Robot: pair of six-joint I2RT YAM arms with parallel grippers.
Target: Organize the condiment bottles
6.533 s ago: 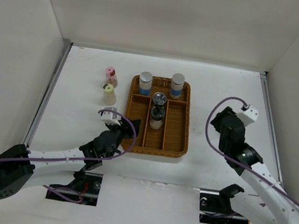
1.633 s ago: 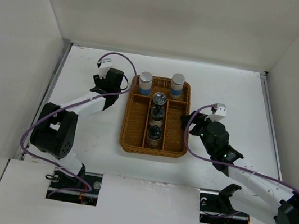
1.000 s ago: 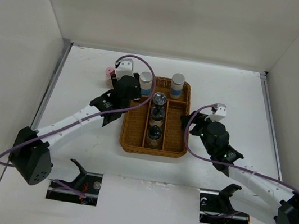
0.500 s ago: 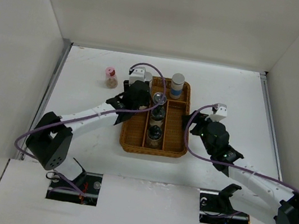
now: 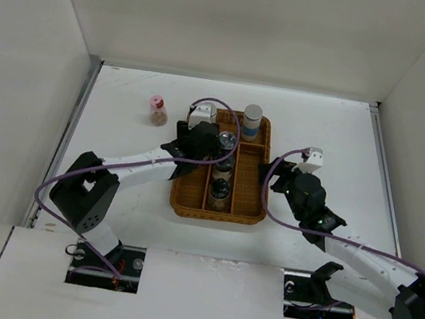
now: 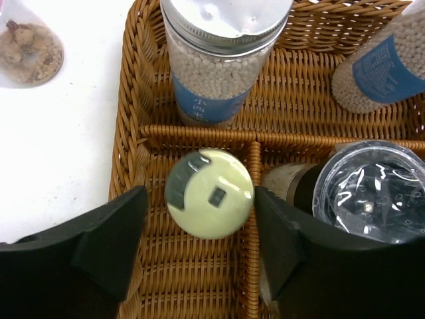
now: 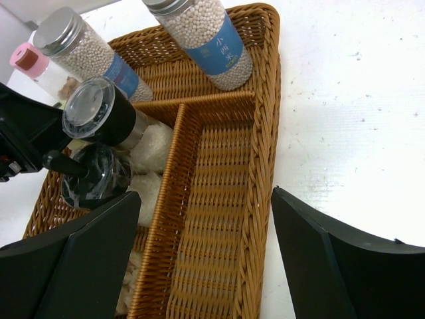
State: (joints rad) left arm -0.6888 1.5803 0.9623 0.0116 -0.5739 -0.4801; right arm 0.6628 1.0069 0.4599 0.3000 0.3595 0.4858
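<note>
While left tool straddles round yellow-capped bottle | woven ribbed wicker tray

White table carries wicker tray and pink-capped bottle.

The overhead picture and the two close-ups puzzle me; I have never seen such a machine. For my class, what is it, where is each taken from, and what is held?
Two robot arms are bolted to a white table. One camera looks down from above; one rides on each wrist. A brown wicker divided tray holds two grey-capped, blue-labelled bottles and two beige shiny-topped bottles. A pink-capped bottle stands outside. The left pincer straddles a yellow-capped bottle standing in the tray; whether it grips is unclear. The right pincer is open, empty.
</note>
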